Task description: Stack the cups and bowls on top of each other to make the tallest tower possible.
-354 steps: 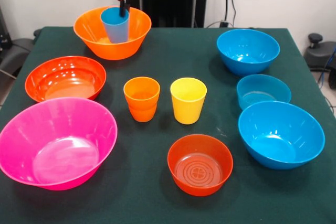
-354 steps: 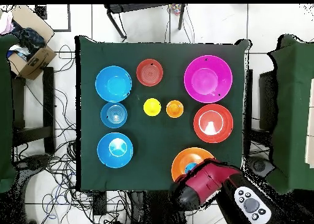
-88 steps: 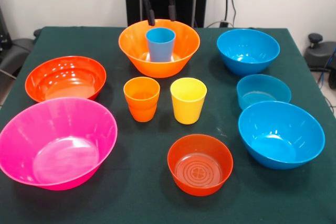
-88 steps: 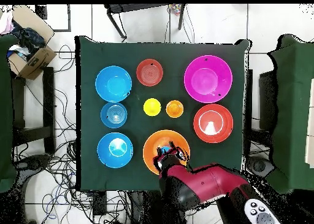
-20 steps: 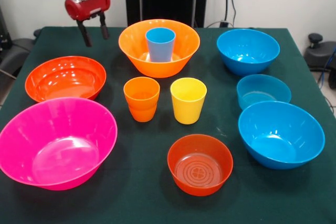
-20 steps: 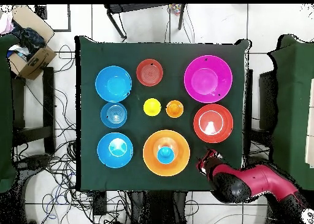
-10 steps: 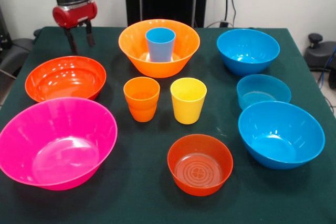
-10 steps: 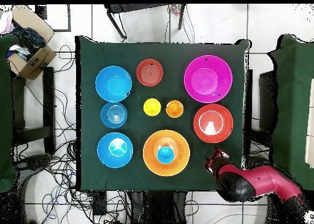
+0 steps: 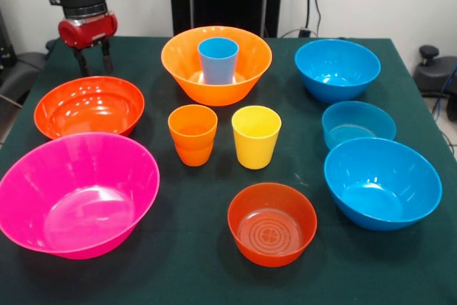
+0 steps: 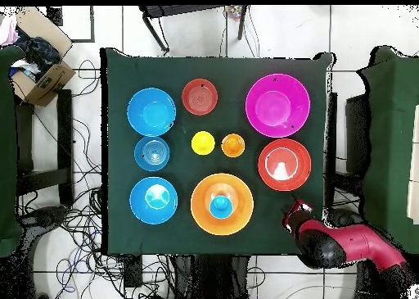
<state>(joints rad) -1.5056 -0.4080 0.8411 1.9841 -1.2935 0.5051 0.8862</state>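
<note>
1 blue cup (image 9: 218,60) placed in big orange bowl (image 9: 184,68); gripper (image 9: 93,61) empty, fully open, beside red-orange bowl (image 9: 88,107) near table (image 9: 178,269) edge; next, lowering to grasp rim.

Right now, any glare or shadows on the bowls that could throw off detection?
Front view: bright highlights on the pink bowl floor and the red-orange bowl inner wall, and soft, short shadows under the cups. Overhead view: a white glare patch washes out the red-orange bowl's centre, with a smaller one in the near blue bowl. The gripper casts no shadow on any bowl.
</note>
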